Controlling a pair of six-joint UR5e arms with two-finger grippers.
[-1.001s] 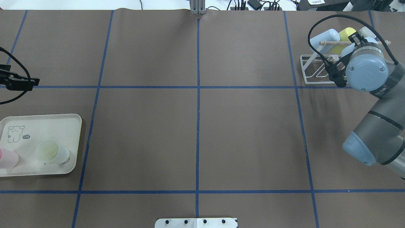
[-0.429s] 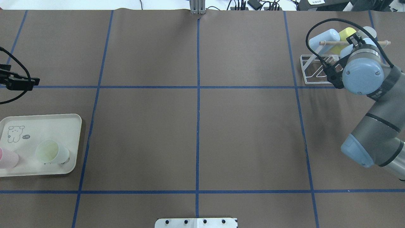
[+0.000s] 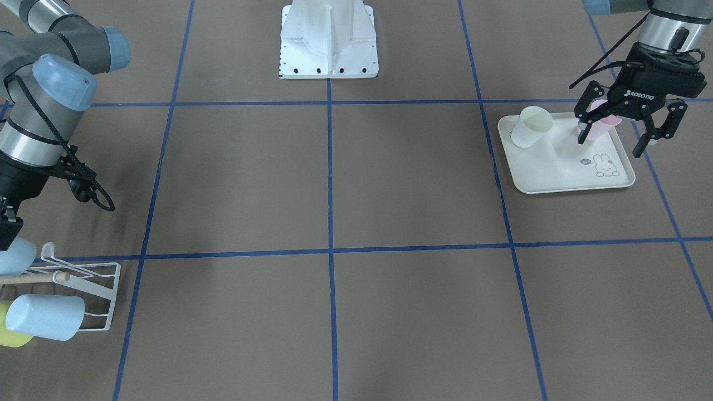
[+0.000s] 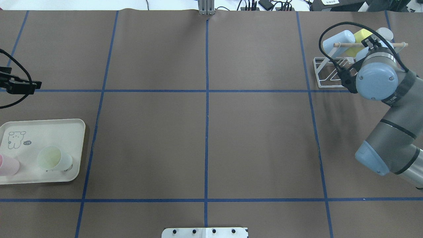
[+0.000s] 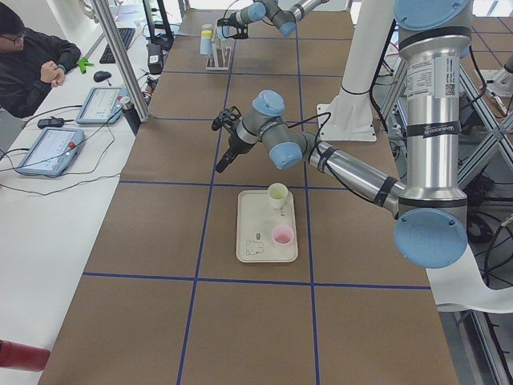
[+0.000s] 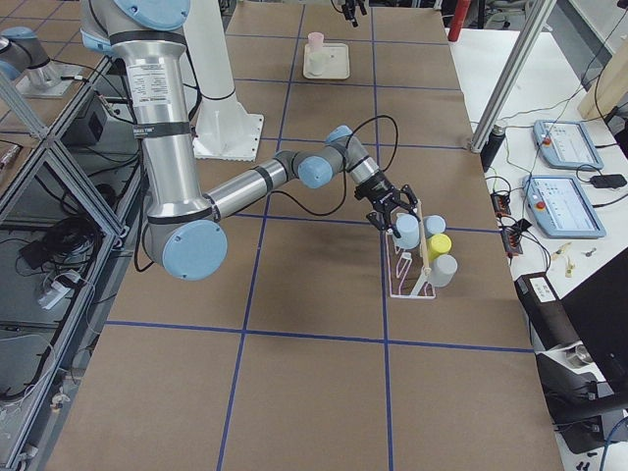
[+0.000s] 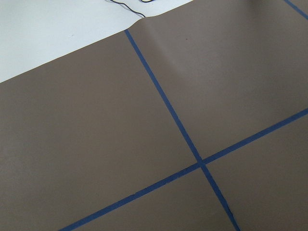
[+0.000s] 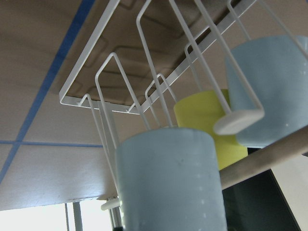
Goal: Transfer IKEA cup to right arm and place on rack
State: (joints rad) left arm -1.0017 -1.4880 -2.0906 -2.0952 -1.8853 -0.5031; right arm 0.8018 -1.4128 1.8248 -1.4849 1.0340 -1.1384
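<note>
The right arm [image 4: 375,81] has been shifted slightly leftward in the overhead view, at the rack [image 4: 331,71].
The left gripper [image 3: 609,143] is held spread wide and empty near the tray [image 4: 71,132], where a pale green cup [image 4: 54,158] and a pink cup [image 4: 7,165] are kept. A light-blue cup [image 8: 171,183] is seen on the rack just beside the right gripper [image 6: 399,211], whose jaws are partly open.

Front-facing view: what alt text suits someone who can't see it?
The left claw, open, hangs at the picture's right edge, overlapping a tray that holds a pink cup and a pale cup. At the opposite edge, the right arm reaches to a white rack bearing blue cups and a yellow cup.
</note>
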